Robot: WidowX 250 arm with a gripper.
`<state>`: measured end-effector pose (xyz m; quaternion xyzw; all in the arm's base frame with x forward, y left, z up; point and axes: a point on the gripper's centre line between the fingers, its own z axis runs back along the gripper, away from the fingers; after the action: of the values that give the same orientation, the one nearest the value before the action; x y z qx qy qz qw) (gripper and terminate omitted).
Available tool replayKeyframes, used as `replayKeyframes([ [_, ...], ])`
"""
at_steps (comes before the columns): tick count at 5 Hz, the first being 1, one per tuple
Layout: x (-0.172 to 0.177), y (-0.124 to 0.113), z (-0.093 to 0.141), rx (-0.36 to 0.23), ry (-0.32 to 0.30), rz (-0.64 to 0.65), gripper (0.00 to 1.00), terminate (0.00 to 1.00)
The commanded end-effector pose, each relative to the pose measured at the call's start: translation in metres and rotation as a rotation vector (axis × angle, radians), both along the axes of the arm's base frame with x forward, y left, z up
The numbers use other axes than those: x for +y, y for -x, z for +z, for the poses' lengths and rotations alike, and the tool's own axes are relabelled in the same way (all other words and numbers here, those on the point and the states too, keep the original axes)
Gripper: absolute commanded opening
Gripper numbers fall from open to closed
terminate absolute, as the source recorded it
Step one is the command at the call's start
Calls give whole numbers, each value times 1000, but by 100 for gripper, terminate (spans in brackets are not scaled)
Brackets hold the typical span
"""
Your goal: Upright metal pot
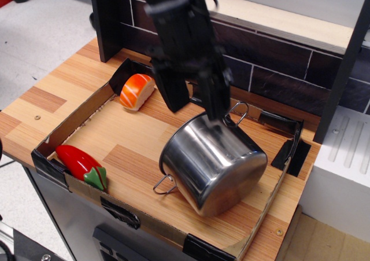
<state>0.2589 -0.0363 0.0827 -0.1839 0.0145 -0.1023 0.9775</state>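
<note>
The metal pot [211, 165] is shiny steel and lies tipped over in the cardboard tray [87, 116], its base facing the front and its mouth toward the back wall. One wire loop handle [236, 113] points up at the back, the other [165, 184] rests at the front left. My black gripper [196, 102] is open, fingers pointing down, right above the pot's upper back rim. The right finger [215, 99] reaches the rim next to the upper handle. The left finger [175, 94] hangs left of the pot.
A salmon sushi toy [136, 90] lies at the tray's back left. A red chili toy [81, 164] lies at the front left. A dark tiled wall [277, 64] stands behind the tray. A white appliance [347, 157] stands to the right.
</note>
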Motion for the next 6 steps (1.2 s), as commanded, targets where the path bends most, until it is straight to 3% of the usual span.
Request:
replayKeyframes([
  [1, -14, -4, 2, -47, 34, 29, 100, 0],
  [3, -16, -12, -5, -57, 36, 79, 100, 0],
  [4, -11, -14, -11, -37, 47, 93, 0, 0],
  [5, -9, -16, -13, -16, 31, 101, 0, 0],
  [6, -5, -16, -6, -36, 0, 72, 0, 0],
])
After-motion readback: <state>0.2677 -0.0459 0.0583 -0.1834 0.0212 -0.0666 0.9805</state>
